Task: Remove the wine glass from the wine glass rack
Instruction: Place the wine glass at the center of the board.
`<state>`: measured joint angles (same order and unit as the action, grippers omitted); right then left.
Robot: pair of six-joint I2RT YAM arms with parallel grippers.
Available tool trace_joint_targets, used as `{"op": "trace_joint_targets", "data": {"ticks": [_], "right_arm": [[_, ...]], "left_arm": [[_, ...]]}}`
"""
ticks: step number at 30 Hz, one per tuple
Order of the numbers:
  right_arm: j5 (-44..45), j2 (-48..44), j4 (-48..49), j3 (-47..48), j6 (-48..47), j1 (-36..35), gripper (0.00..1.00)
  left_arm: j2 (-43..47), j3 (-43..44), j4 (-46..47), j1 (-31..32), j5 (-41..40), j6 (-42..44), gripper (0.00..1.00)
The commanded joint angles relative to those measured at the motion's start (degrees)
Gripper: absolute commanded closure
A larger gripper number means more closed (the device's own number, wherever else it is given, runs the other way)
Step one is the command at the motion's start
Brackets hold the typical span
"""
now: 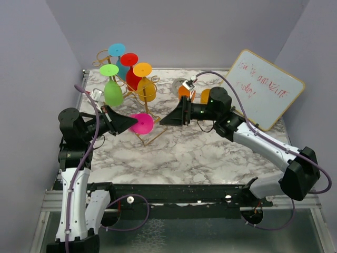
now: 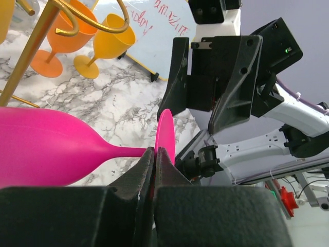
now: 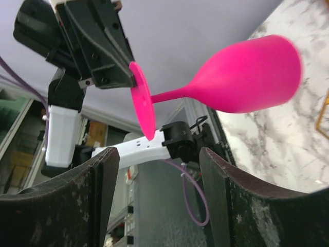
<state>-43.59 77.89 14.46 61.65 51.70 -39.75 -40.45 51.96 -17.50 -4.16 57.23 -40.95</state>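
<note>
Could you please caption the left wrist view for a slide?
Left tool clamped on the stem of a pink wine glass, open right tool facing its foot, gold rack behind.

On the table (image 1: 210, 153), the rack (image 1: 101, 55) stood at upper left and a whiteboard (image 1: 263, 95) leaned at upper right, with three glasses (image 1: 184, 92) between them. At centre, before the rack, a wine glass (image 1: 142, 123) hung upside down between the left gripper (image 1: 126, 124) and the right gripper (image 1: 166, 120).
</note>
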Motion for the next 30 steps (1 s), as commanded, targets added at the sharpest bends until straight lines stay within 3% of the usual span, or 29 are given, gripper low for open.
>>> {"op": "trace_joint_targets", "data": {"ticks": [1, 10, 18, 22, 25, 30], "right_arm": [[-3.9, 3.1, 2.9, 2.5, 1.5, -3.4, 0.35], [-3.9, 5.2, 6.7, 2.1, 4.6, -4.2, 0.62], [-7.3, 7.5, 9.0, 2.8, 6.0, -4.2, 0.98], [-5.5, 6.1, 4.8, 3.3, 2.6, -4.2, 0.99], [-3.4, 5.2, 0.4, 4.1, -0.6, -4.2, 0.99], [-1.6, 4.7, -5.7, 5.3, -4.1, -4.2, 1.00]], "left_arm": [[-1.4, 1.6, 2.4, 1.5, 0.8, -1.6, 1.00], [-2.2, 0.7, 2.6, 6.3, -3.1, -1.8, 1.00], [-2.6, -0.1, 2.9, 11.9, -8.3, -1.8, 1.00], [-3.0, -1.1, 2.8, 12.9, -7.5, -1.2, 1.00], [-2.9, -2.4, 2.8, 13.0, -5.7, -0.6, 0.92], [-2.5, -2.3, 0.8, 13.0, -2.3, 2.1, 0.70]]}}
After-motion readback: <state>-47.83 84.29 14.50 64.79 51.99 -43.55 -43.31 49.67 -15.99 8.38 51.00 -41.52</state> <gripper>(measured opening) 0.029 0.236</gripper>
